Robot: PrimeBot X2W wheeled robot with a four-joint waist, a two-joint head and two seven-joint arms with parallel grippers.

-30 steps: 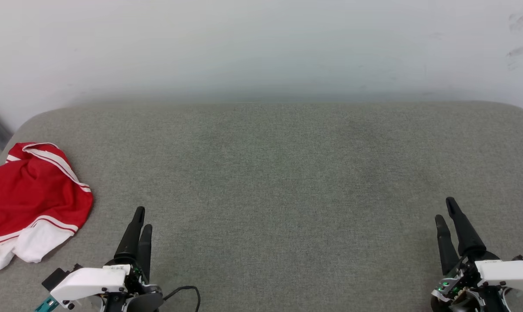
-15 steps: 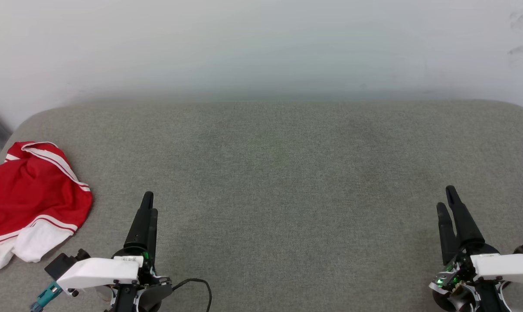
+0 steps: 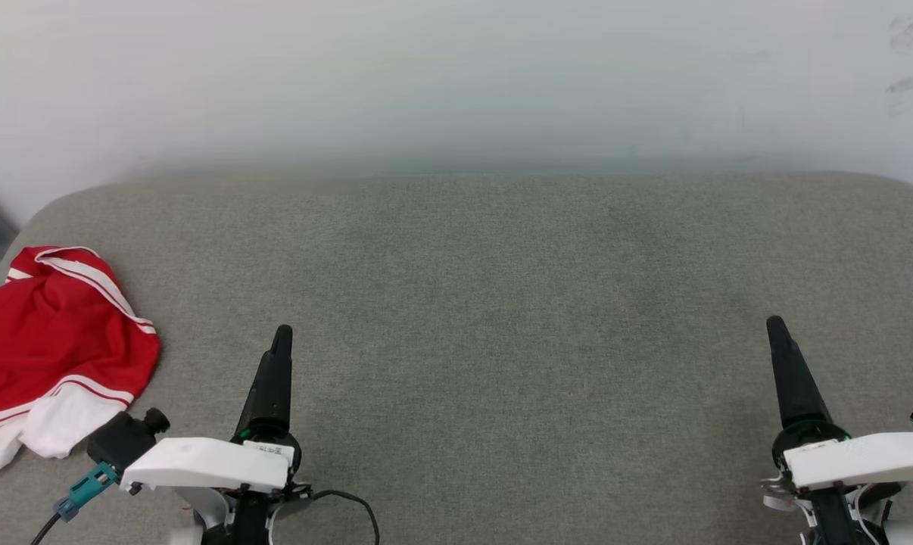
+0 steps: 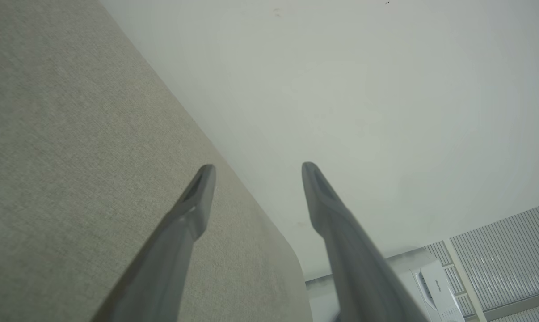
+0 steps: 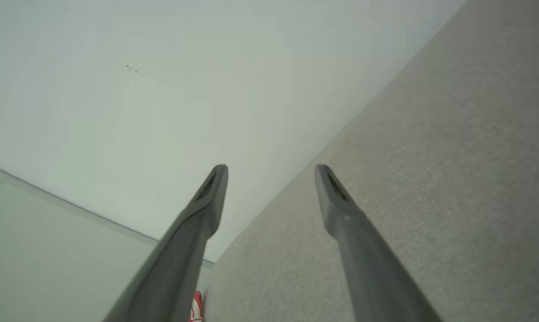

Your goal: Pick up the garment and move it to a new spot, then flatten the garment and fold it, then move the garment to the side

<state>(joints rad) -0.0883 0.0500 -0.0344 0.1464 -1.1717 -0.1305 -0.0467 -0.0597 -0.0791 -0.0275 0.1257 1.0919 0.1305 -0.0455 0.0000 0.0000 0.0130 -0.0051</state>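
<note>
The garment [image 3: 51, 344] lies crumpled at the left end of the grey cushioned surface [image 3: 487, 303], bright red with a white panel and striped trim at its near edge. A sliver of the garment [image 5: 196, 308] shows at the bottom of the right wrist view. My left gripper [image 3: 281, 337] hovers to its right near the front edge, seen edge-on. In the left wrist view my left gripper [image 4: 256, 170] stands open with nothing between its fingers. My right gripper [image 3: 773, 327] is far off at the front right; the right wrist view shows my right gripper [image 5: 271, 171] open and empty too.
A pale wall [image 3: 456, 83] rises directly behind the cushioned surface. A white appliance [image 4: 430, 281] and slatted blinds [image 4: 506, 264] appear past the surface's end in the left wrist view. A black cable [image 3: 350, 503] loops by my left wrist.
Both grippers have risen a little and have rolled so that their fingers line up edge-on in the head view. The garment has not moved.
</note>
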